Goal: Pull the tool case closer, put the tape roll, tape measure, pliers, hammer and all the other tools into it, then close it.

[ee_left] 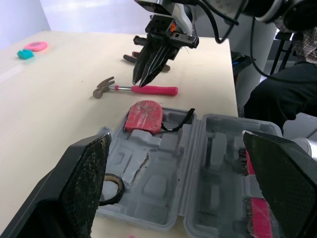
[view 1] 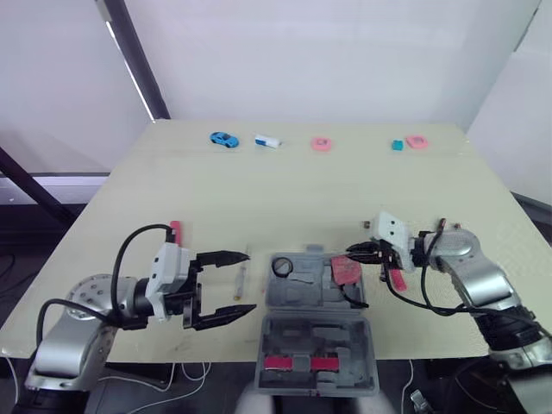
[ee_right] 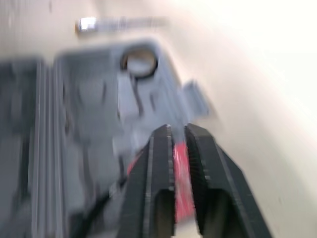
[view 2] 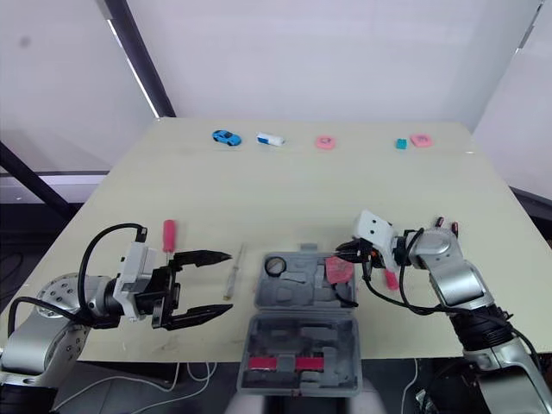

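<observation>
1. A pale cream tabletop (view 1: 285,185) stands against white walls. Small toys line its far edge, among them a blue toy car (view 1: 223,139) and a pink ring (view 1: 321,144).
2. The grey plastic tool case (view 1: 319,332) lies open at the near edge, in the centre. Its far half already holds the black tape roll (view 1: 282,266) on the left and the red tape measure (view 1: 347,269) on the right.
3. The right gripper (view 1: 360,252) hovers just above the tape measure's right edge. Its fingers are pressed together with nothing between them.
4. The left gripper (view 1: 241,282) is spread wide and empty, just left of the case.
5. The pink-handled hammer (ee_left: 136,89) lies on the table just right of the case, with the dark-handled pliers (ee_left: 129,58) beyond it.
6. A red-handled screwdriver (view 2: 169,235) and a slim clear-handled screwdriver (view 2: 231,276) lie to the left of the case.
7. The hammer looks like the sensible next pick for the right arm.
   - The fingers should part before descending.
   - They should close across the handle near the head, so the weight does not swing.
   - The arm should lift clear of the case wall before moving over it.
8. The hammer should go down along a long recess, away from the tape measure's black strap, or the case may not shut flat.
</observation>
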